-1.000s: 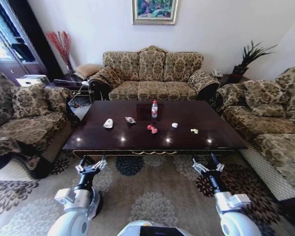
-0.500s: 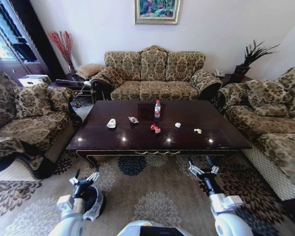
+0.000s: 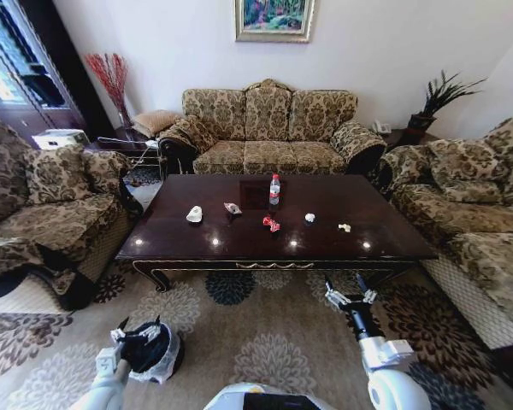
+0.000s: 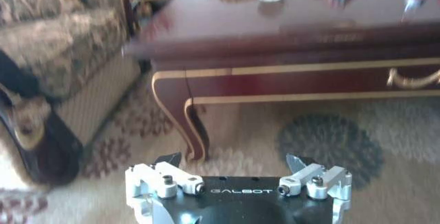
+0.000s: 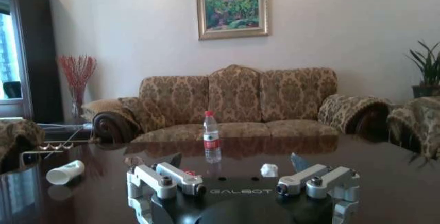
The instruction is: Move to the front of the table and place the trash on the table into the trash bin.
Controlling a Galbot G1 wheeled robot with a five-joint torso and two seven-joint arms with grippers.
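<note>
The table (image 3: 239,248) stands ahead with the trash spread across its dark top: a clear bottle (image 3: 274,190) with a red label, a whitish lump (image 3: 194,214), a small packet (image 3: 232,207), a red wrapper (image 3: 271,224), white crumpled paper (image 3: 309,217) and a yellowish scrap (image 3: 344,227). The trash bin (image 3: 158,363) sits on the carpet at my lower left. My left gripper (image 3: 138,330) hangs open just over the bin, facing the table's corner leg (image 4: 189,126). Open too, my right gripper (image 3: 349,295) is held low before the table's front edge, level with the bottle (image 5: 212,137).
A sofa (image 3: 269,128) stands behind the table, armchairs flank it on the left (image 3: 43,205) and right (image 3: 470,196). Patterned carpet (image 3: 265,329) lies between me and the table. A plant (image 3: 432,98) stands in the far right corner.
My left arm has drawn back and down, uncovering the trash bin beneath it. The right arm has dropped slightly toward me. The table's things lie as before.
</note>
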